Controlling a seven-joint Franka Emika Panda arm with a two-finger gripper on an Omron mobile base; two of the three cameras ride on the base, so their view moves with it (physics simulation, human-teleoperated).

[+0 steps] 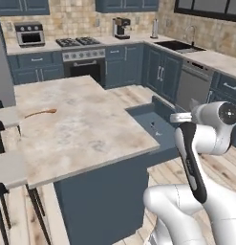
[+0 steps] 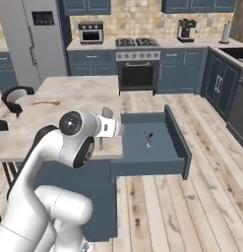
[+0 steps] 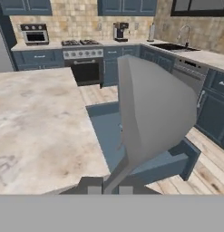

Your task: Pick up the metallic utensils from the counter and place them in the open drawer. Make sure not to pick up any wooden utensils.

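Observation:
My gripper (image 3: 109, 188) is shut on a big metal spoon, whose broad grey bowl (image 3: 154, 113) stands up large in the hand view. From the base views the bowl (image 1: 194, 104) (image 2: 107, 112) sticks up from the hand at the counter's (image 1: 86, 124) right edge, beside the open drawer (image 2: 175, 129). A small thin metal utensil (image 2: 147, 139) (image 1: 153, 127) lies on the drawer's blue floor. The orange-brown wooden spoon (image 1: 40, 113) (image 2: 45, 103) rests on the far left part of the counter, well away from the gripper.
Dark stools (image 2: 15, 98) stand along the counter's left side. Behind are the oven and stove (image 1: 83, 60), a coffee machine (image 1: 121, 27) and a sink (image 1: 179, 46). Bare wooden floor (image 2: 211, 162) lies to the right of the drawer.

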